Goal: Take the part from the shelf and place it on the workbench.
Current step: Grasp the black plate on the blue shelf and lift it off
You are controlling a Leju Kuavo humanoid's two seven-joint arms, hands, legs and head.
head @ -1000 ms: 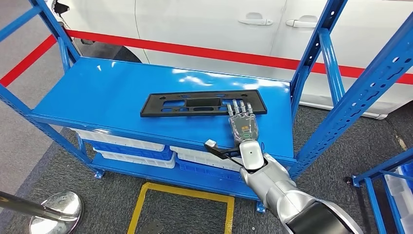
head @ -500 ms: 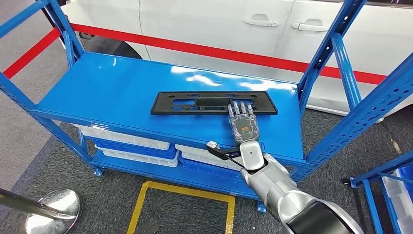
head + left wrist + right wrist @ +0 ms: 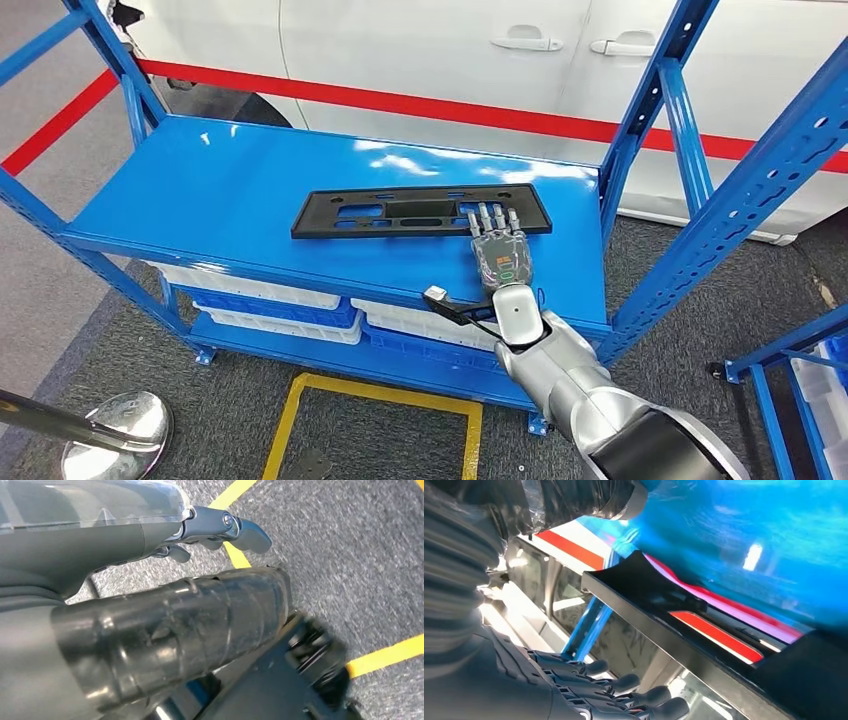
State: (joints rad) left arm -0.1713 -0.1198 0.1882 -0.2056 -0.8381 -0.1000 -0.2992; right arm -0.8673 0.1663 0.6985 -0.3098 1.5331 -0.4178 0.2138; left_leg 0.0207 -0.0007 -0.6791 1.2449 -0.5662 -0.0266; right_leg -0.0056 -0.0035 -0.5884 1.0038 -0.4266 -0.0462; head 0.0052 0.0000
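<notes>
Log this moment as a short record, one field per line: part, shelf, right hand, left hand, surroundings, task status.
part: flat black panel with cut-outs, lying on the shelf top
shelf: blue metal rack; white and blue bins on the level below
right hand: right hand stretched flat, fingers over the panel's near right end; a grip cannot be confirmed
left hand: left hand hanging over grey carpet with yellow floor lines, holding nothing
surroundings: white car and red barrier band behind the rack
task status: part not yet lifted
</notes>
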